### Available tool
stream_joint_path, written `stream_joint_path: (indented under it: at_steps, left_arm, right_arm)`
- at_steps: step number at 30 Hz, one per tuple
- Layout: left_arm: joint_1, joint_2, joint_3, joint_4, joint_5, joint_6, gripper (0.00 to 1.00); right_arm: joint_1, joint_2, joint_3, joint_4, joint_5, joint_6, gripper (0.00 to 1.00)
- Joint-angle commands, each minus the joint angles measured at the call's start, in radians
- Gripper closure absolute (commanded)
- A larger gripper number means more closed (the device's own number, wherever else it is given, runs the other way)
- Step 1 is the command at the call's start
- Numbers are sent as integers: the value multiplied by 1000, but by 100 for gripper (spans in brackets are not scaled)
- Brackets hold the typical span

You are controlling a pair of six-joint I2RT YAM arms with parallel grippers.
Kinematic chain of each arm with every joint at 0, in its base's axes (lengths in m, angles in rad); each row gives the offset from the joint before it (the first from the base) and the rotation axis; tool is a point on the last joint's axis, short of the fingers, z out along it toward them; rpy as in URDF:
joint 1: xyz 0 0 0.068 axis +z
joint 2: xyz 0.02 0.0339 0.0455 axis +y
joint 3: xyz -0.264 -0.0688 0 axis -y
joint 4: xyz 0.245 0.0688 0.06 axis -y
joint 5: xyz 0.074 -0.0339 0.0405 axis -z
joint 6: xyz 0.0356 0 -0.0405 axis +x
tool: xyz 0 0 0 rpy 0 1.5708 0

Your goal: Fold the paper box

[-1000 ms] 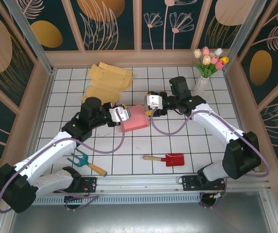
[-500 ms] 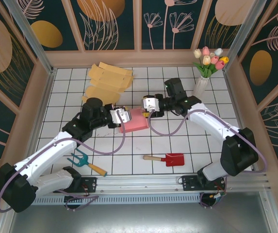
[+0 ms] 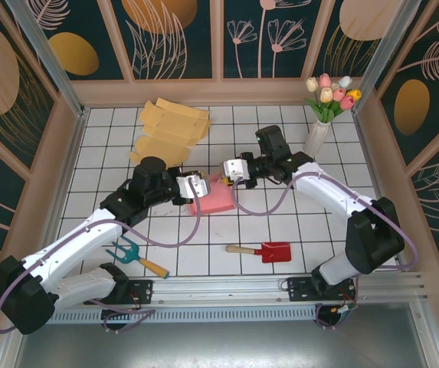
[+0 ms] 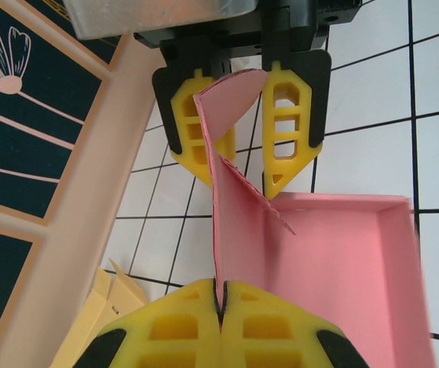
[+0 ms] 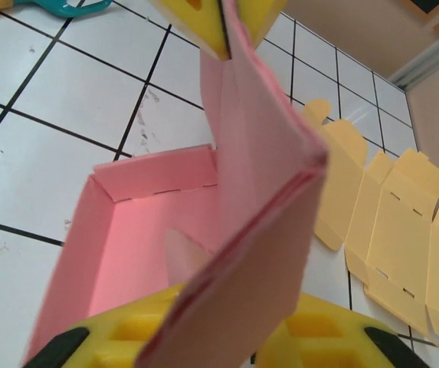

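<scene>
While the half-folded pink paper box (image 3: 213,197) is sitting mid-table, the left gripper (image 4: 221,305) is pinching its upright side wall with jaws fully closed, and the right gripper (image 4: 242,126) is closing on that wall's far end.

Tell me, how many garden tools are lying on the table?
2. A teal hand fork with a wooden handle lies near the left arm's base, and a small red shovel lies toward the right, near the front edge. Others may hide beneath the arms.
</scene>
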Motion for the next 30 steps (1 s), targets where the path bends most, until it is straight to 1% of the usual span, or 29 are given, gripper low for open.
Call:
stream_joint_path:
  at_steps: [1,4,5,8,10,12,13,15,17,18,19,21,22,23,24,25,26,27,28,29,30]
  left_arm:
    - [-23,-6,15,23,42,15,100]
    - [-24,-9,15,36,33,2,100]
    - [-24,-9,15,36,35,1,100]
    - [-24,-9,7,56,21,-2,100]
    - [-25,-11,3,72,5,-8,93]
    - [-25,-15,5,78,7,-10,90]
    - [-25,-16,7,87,3,-8,86]
    - [-24,-19,18,100,8,-25,81]
    - [-25,-24,46,101,49,-62,66]
    - [-24,-31,60,111,73,-98,59]
    - [-25,-40,72,133,89,-140,57]
    - [-24,-61,81,236,82,-243,56]
    - [-25,-72,81,309,61,-322,57]
    - [-25,-80,75,390,16,-416,58]
    - [-24,-83,64,491,-88,-557,58]
    - [-23,-80,58,564,-225,-697,56]
    - [-24,-67,65,578,-348,-802,52]
    - [-23,-45,80,551,-467,-897,48]
    - [-15,-11,104,498,-558,-966,45]
    - [-4,30,132,441,-624,-1025,45]
    - [26,81,161,351,-656,-1108,44]
  right_arm:
    - [13,3,0,18,-57,-20,86]
    - [12,-3,-16,36,-50,-6,98]
    - [10,-8,-23,45,-51,0,100]
    - [2,-29,-71,111,-50,52,100]
    - [1,-58,-117,194,-34,154,100]
    - [-43,-85,-148,235,-29,247,100]
    - [-61,-106,-169,246,-42,271,100]
    - [-88,-158,-232,277,-45,294,100]
    - [-100,-213,-297,339,-18,311,100]
    - [-106,-234,-315,369,-8,328,100]
    - [-121,-244,-316,374,-18,340,100]
    - [-169,-247,-308,361,-48,356,100]
    - [-196,-247,-308,353,-59,357,100]
    - [-219,-250,-315,350,-59,355,100]
    - [-240,-255,-331,353,-56,354,100]
    - [-262,-261,-351,356,-57,350,100]
    - [-279,-267,-369,360,-57,339,100]
    - [-288,-271,-388,368,-41,329,100]
    - [-289,-271,-400,383,-23,322,100]
    - [-292,-269,-403,388,-21,318,100]
    - [-298,-266,-404,389,-36,310,100]
